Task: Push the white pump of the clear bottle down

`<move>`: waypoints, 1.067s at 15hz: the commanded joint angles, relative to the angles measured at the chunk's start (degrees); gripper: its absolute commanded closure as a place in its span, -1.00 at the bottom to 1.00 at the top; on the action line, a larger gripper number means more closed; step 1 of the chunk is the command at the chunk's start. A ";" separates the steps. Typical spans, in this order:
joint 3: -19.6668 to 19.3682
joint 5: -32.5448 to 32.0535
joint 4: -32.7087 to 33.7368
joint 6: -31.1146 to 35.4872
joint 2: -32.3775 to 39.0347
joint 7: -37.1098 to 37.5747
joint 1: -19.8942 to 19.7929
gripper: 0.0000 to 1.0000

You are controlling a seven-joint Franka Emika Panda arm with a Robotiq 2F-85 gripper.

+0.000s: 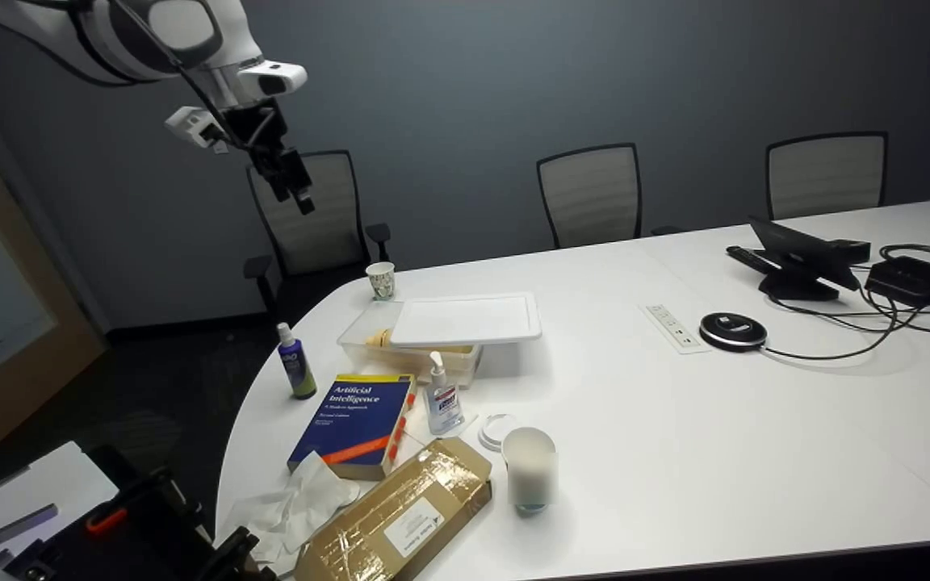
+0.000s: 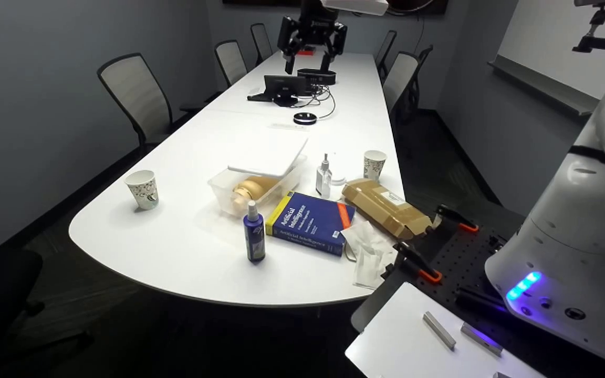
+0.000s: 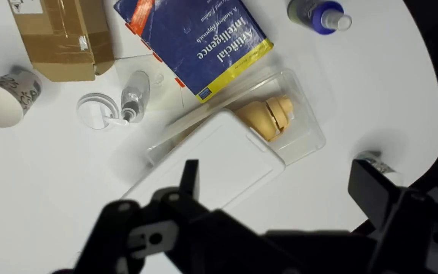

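The clear bottle stands upright on the table and shows in both exterior views point(image 1: 444, 407) point(image 2: 323, 182) and in the wrist view point(image 3: 137, 91). The white pump tops it in both exterior views point(image 1: 437, 369) point(image 2: 325, 164); in the wrist view the pump point(image 3: 117, 121) has its spout pointing over a round white lid. My gripper point(image 3: 275, 171) is open and empty, fingers wide apart. In both exterior views the gripper point(image 1: 294, 202) point(image 2: 308, 64) hangs high above the table, well apart from the bottle. In the wrist view the bottle lies up and left of the fingers.
Near the bottle are a blue book point(image 1: 360, 420), a cardboard box point(image 1: 400, 508), a paper cup point(image 1: 529, 468), the round lid point(image 1: 497, 430) and a clear bin point(image 3: 302, 133) with a tilted white cover point(image 1: 469, 319). A purple spray bottle point(image 2: 254, 231) and another cup point(image 2: 143, 189) stand farther off.
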 commanded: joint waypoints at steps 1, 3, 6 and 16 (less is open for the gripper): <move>-1.63 -1.83 9.73 0.08 9.93 9.49 -1.64 -1.00; -3.78 -2.39 14.58 0.14 15.22 14.10 -1.91 -1.00; -7.39 -2.28 19.89 0.09 21.62 21.20 -1.16 -1.00; -13.67 0.79 14.23 3.37 25.90 47.95 0.57 -1.00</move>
